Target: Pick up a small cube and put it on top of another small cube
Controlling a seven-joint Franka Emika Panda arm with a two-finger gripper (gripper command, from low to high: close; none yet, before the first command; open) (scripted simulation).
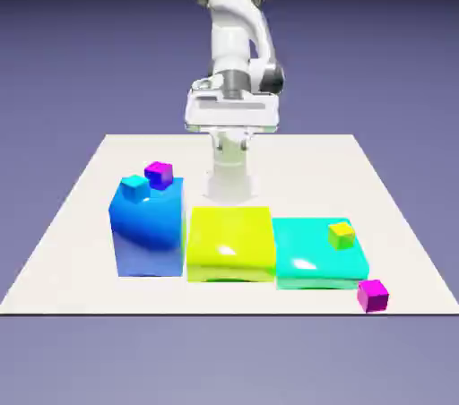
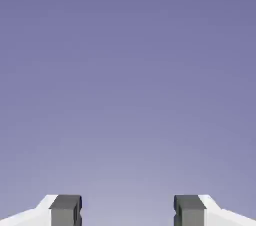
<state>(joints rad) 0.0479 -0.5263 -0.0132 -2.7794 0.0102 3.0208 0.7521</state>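
The small magenta cube point(image 1: 372, 295) lies on the table near its front edge, at the exterior view's right. The tiny lime cube point(image 1: 342, 234) rests on top of a flat cyan block point(image 1: 309, 260). My gripper point(image 1: 231, 143) hangs high over the far middle of the table, well behind the blocks and far from both cubes. In the hand view the gripper point(image 2: 127, 212) shows two grey fingertips point(image 2: 65, 210) set wide apart with only the plain backdrop between them, so it is open and holds nothing. Neither cube appears in the hand view.
A tall blue block point(image 1: 146, 228) at the exterior view's left carries a tiny violet cube point(image 1: 159, 174) and a tiny cyan cube point(image 1: 134, 185). A large glossy yellow-green block point(image 1: 229, 244) stands between the blue and cyan blocks.
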